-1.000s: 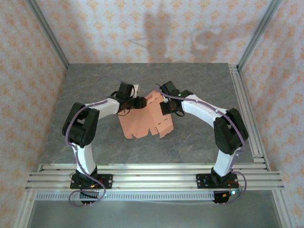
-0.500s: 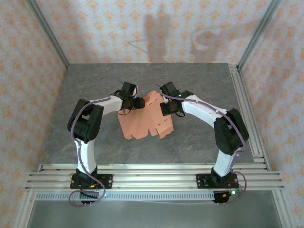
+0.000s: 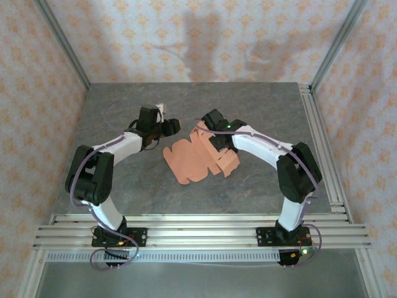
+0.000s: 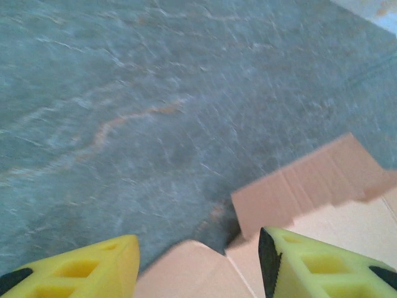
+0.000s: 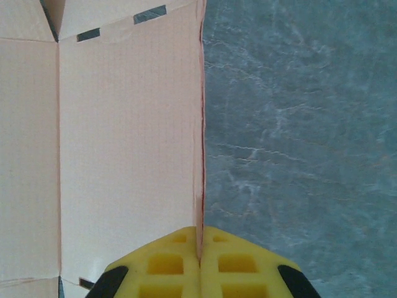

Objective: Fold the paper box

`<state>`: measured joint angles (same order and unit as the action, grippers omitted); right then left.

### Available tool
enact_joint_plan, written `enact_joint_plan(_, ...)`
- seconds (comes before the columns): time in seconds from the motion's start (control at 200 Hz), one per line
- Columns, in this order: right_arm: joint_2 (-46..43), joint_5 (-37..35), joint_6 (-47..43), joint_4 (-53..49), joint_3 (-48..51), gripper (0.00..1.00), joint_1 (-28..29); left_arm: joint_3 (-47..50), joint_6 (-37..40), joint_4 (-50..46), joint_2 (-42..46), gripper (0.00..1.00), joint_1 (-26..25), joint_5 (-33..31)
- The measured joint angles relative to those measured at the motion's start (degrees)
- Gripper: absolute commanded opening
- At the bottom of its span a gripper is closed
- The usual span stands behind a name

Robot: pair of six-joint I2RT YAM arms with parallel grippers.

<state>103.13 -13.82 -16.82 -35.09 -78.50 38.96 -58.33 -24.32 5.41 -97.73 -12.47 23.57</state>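
The paper box [image 3: 197,159] is a salmon-orange die-cut sheet, lying mostly unfolded on the grey table with tabs along its right side. My right gripper [image 3: 215,141] is shut on the sheet's far right edge. In the right wrist view the yellow fingertips [image 5: 180,264] pinch that thin edge, the right gripper [image 5: 200,248] closed and the paper box [image 5: 124,143] spreading to the left. My left gripper [image 3: 173,126] hangs open just beyond the sheet's far left corner, holding nothing. In the left wrist view the left gripper [image 4: 198,267] has a flap of the paper box [image 4: 310,180] beneath it.
The grey marble-patterned table [image 3: 124,105] has free room at the back and on both sides. Aluminium rails [image 3: 322,143] run along the right edge, and more rails [image 3: 198,226] cross the front by the arm bases. Patterned walls enclose the space.
My left gripper has opened slightly more and pulled back to the left. The sheet has shifted a little to the right, still held by the right gripper.
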Motion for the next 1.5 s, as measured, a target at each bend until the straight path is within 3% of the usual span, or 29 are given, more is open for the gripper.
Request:
enact_joint_plan(0.285,3.43,-9.90,-7.87,0.61,-1.99,0.00,2.84,1.20,0.02,1.18,-0.04,0.56,2.82,3.23)
enact_joint_plan(0.576,5.35,-15.04,-13.11,4.07,-2.69,0.00,5.14,0.90,6.88,1.29,-0.66,0.56,-1.79,6.16)
enact_joint_plan(1.081,4.70,-26.03,-38.91,34.38,12.74,0.00,10.58,-0.83,3.93,2.73,-4.70,0.56,-1.77,6.23)
enact_joint_plan(1.351,4.70,-29.40,-48.33,44.54,13.57,0.00,11.17,3.43,0.11,7.13,-4.68,0.56,2.71,7.52)
enact_joint_plan(1.497,5.22,-31.26,-57.99,56.81,16.06,0.00,12.22,4.98,-1.84,8.66,-4.68,0.55,4.28,7.56)
